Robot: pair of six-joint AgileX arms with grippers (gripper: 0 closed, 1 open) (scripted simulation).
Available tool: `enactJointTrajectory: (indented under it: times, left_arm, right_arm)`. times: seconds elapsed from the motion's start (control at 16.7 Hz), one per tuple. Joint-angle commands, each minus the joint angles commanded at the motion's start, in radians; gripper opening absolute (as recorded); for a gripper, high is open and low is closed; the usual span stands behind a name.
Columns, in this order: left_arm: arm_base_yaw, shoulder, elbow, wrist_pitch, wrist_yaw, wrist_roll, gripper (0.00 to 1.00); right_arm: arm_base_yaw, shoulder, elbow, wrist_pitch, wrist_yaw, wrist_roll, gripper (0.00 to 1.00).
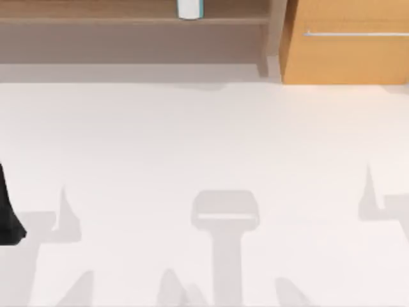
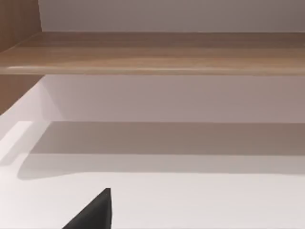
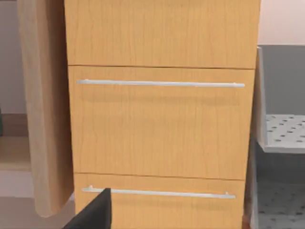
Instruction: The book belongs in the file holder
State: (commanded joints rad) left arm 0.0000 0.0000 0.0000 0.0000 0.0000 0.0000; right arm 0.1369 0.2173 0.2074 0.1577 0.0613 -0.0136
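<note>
Book: a small white object with teal edges, cut off by the upper edge of the top view, so that its upper part could not be made out. It stood on a wooden shelf at the far side of the worktop, a little left of the middle.

Left arm: a dark shape at the left edge of the top view, mostly out of frame. One dark fingertip showed in the left wrist view, before the shelf board; whether the jaws were open or closed could not be told.

Right gripper: one dark fingertip showed in the right wrist view, facing a wooden drawer cabinet; the state of its jaws could not be told.

File holder: a grey perforated rack just beside the cabinet, cut off by the frame edge. Nothing lay in its visible tiers.
</note>
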Motion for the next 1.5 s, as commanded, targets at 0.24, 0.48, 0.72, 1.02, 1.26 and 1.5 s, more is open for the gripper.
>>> enactJointTrajectory:
  times: [0.24,0.48,0.72,1.02,1.26,1.5]
  left_arm:
    - [0.000,0.000,0.000,0.000,0.000,0.000,1.00]
    - [0.000,0.000,0.000,0.000,0.000,0.000,1.00]
    - [0.000,0.000,0.000,0.000,0.000,0.000,1.00]
    - [0.000,0.000,0.000,0.000,0.000,0.000,1.00]
    - [0.000,0.000,0.000,0.000,0.000,0.000,1.00]
    - [0.000,0.000,0.000,0.000,0.000,0.000,1.00]
  right_arm:
    - [0.166,0.353,0.299,0.178,0.095,-0.013,1.00]
    - [0.330,0.842,0.651,0.334,0.221,-0.022,1.00]
    - [0.460,1.361,0.998,0.425,0.367,-0.022,1.00]
    - [0.558,1.872,1.358,0.445,0.549,-0.012,1.00]
    - [0.590,2.097,1.551,0.416,0.662,0.000,1.00]
    - [0.598,2.165,1.625,0.398,0.709,0.005,1.00]
